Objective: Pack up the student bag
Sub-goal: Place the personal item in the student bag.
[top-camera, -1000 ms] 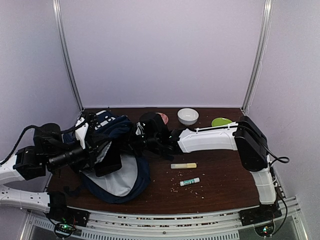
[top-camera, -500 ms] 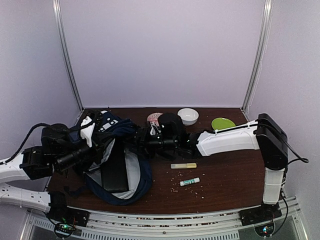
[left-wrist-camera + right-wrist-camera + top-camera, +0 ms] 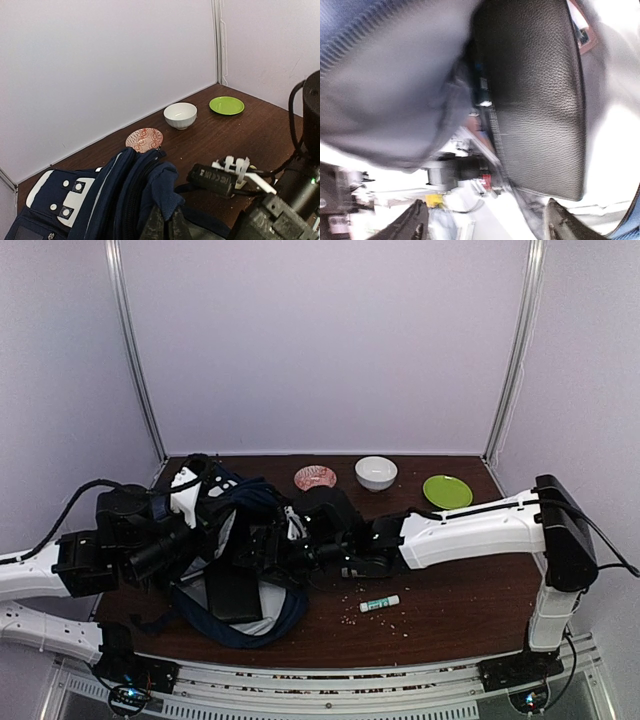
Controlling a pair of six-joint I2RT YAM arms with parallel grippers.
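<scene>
The student bag (image 3: 245, 502) lies by the left edge of the table (image 3: 470, 580), its mouth turned right toward the right gripper (image 3: 487, 226) (jaws wide, nothing between them), while the left gripper (image 3: 161, 225) pinches its navy rim.

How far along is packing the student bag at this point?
Done: a flat black case sits inside the open student bag. In hand: the left gripper pinches the bag's rim, while the open, empty right gripper is at its mouth. Left: a glue stick lies out on the table.
</scene>
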